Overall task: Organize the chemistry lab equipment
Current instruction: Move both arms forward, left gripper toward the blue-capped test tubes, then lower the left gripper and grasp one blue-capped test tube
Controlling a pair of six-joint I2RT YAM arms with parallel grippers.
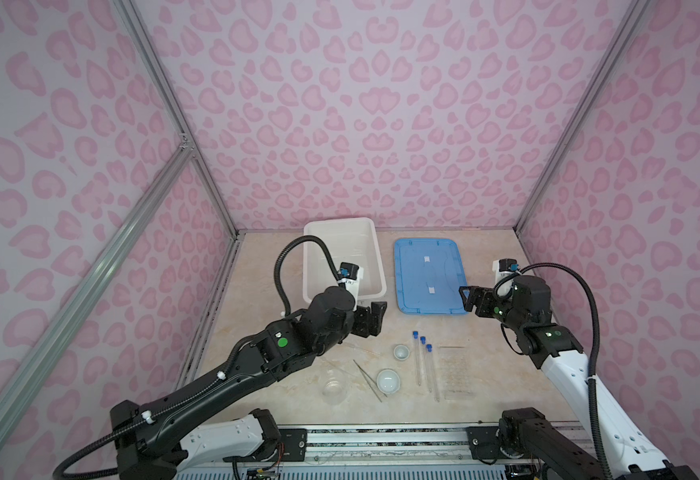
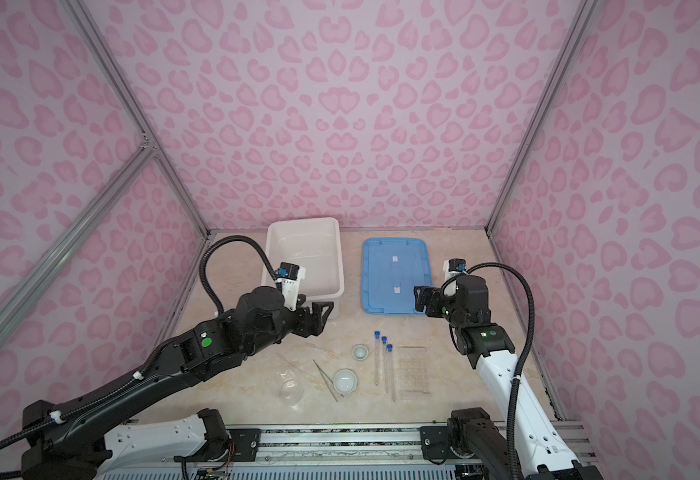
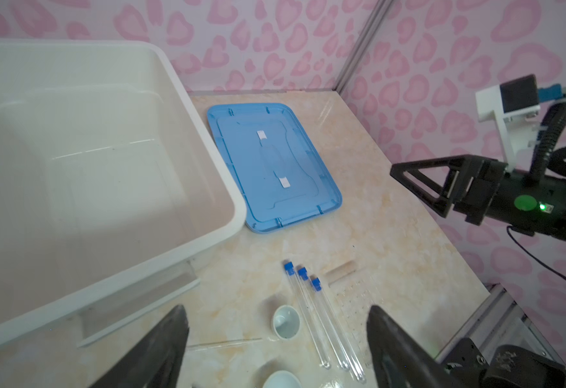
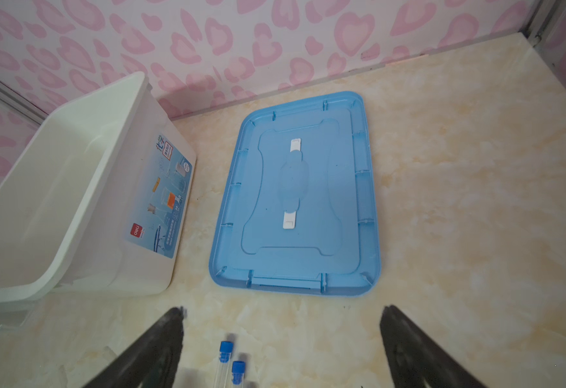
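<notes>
Left gripper [image 1: 377,318], right gripper [image 1: 469,301] hover wide open, empty, beside white box [image 1: 311,266] and blue lid [image 1: 429,276]. Tubes [image 1: 426,365], rack [image 1: 456,374], dishes [image 1: 388,381], tweezers [image 1: 367,380], glass vessel [image 1: 334,388] lie near counter's [image 1: 506,374] front edge.

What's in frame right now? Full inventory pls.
white box: 1, white, rear, open, no lid on
lid: 1, blue, flat, right of white box
tubes: 3, clear with blue caps, lying side by side in front of lid
rack: 1, clear, right of tubes
dishes: 2, white, left of tubes
tweezers: 1, metal, left of dishes
glass vessel: 1, clear, left of tweezers
dropper: at least 1, clear, near dishes; count unclear
left tool: 1, black, open, in front of white box
right tool: 1, black, open, at lid's near corner
</notes>
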